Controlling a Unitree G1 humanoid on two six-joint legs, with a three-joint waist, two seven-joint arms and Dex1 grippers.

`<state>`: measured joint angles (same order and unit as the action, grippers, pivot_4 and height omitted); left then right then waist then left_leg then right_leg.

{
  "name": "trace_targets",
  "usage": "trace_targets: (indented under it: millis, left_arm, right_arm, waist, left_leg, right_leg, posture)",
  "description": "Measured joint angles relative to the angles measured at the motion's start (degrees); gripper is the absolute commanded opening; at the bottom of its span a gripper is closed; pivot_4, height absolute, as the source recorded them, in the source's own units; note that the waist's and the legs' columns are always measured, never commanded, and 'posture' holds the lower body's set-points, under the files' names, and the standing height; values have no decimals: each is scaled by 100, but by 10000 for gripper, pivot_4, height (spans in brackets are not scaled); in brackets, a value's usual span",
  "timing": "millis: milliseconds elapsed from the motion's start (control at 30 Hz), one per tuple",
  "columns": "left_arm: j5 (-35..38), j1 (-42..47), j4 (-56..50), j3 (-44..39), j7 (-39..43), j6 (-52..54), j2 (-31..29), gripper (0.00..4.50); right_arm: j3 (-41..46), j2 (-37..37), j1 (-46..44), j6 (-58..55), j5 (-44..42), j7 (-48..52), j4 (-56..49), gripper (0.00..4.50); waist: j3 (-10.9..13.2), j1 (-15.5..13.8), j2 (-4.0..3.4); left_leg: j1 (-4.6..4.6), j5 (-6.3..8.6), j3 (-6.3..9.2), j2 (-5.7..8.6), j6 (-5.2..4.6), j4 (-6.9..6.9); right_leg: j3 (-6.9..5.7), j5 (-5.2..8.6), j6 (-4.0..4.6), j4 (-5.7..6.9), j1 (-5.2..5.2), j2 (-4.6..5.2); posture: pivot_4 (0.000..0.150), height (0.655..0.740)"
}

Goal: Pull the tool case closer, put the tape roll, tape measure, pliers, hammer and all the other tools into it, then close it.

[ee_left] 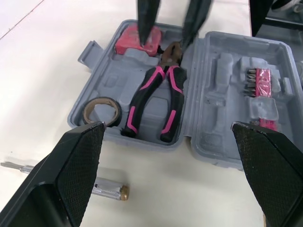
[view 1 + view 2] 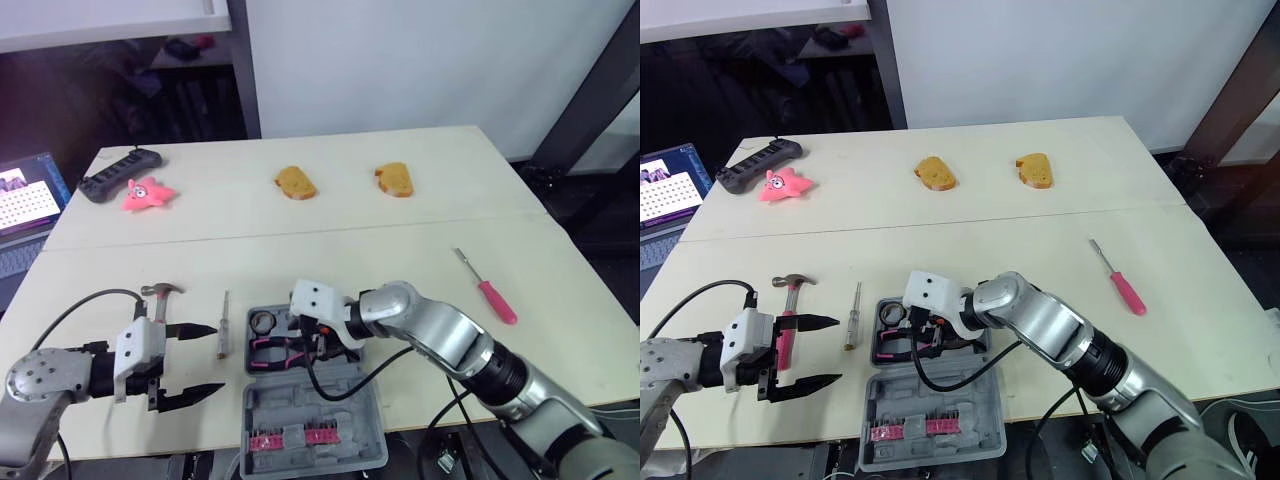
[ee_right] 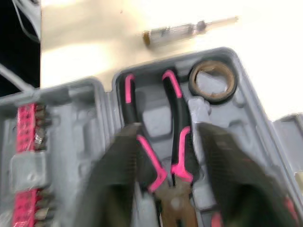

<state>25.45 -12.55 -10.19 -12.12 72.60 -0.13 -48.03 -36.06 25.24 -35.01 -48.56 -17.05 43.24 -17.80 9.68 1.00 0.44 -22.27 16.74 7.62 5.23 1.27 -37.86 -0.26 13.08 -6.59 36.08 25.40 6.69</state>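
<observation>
Left wrist view first: where does the case sit, and what is in it?

— The grey moulded plastic tool case (image 1: 213,127) lies open at the near edge of the pale surface. Its tray half holds the pink-and-black pliers (image 1: 142,97), the black tape roll (image 1: 115,115) and the pink tape measure (image 1: 142,40).

And the right tool (image 3: 168,132)?

— It hangs over the pliers near their joint, with one finger on each side and a gap between them. It is open and grips nothing. The pliers look seated in their recess.

The left tool (image 2: 218,358)?

— Also spread wide and empty, just left of the case. The steel hammer with the pink handle (image 2: 788,330) lies close beside it.

How would that hammer handle?

— Probably rigid and head-heavy. A hold on the handle close to the head should keep it from tipping. The pink grip likely gives more friction than bare steel.

What else is left out?

— A slim clear-handled screwdriver (image 2: 223,325) lies between the hammer and the case, and a pink-handled screwdriver (image 2: 495,300) sits well off to the right. Both look light and stiff, but they lie low on the surface and could roll. Pinching across the handle seems the safest hold.
</observation>
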Motion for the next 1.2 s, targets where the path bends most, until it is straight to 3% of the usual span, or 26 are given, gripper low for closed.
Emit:
trace_targets:
  millis: [200, 600, 900, 1200]
  left_arm:
    - [0, 29, 53, -1, 6, 33, -12, 45000]
    - [0, -37, 34, -3, -4, 80, -18, 45000]
    - [0, -89, 4, -20, -9, 81, -50, 45000]
    - [-12, -78, 4, -18, -21, 86, -81, 45000]
  right_arm:
    - [78, -157, 630, 949, 159, 126, 364, 405]
    - [-74, -288, 1094, 1464, 818, 208, 1189, 405]
    - [-528, -363, 813, 969, 1331, 249, 1431, 405]
    - [-314, -422, 1022, 1116, 1354, 222, 1341, 405]
  waist:
    - [0, -19, 0]
    - [-1, -1, 0]
    - [-139, -41, -37]
    - [-183, -50, -33]
  left_leg:
    - [0, 0, 1, 1, 0, -4]
    - [9, 0, 0, 0, 0, -5]
    - [229, 22, 1, -1, -29, 79]
    - [274, 42, 5, 4, -35, 80]
  right_leg:
    - [0, 0, 0, -1, -3, 0]
    - [1, 0, 0, 2, -9, -2]
    - [-1, 35, -8, -76, -205, 1]
    - [3, 61, -26, -76, -252, 4]
  posture:
    - [1500, 7219]
    - [1500, 7219]
    - [1500, 7219]
    - [1500, 7219]
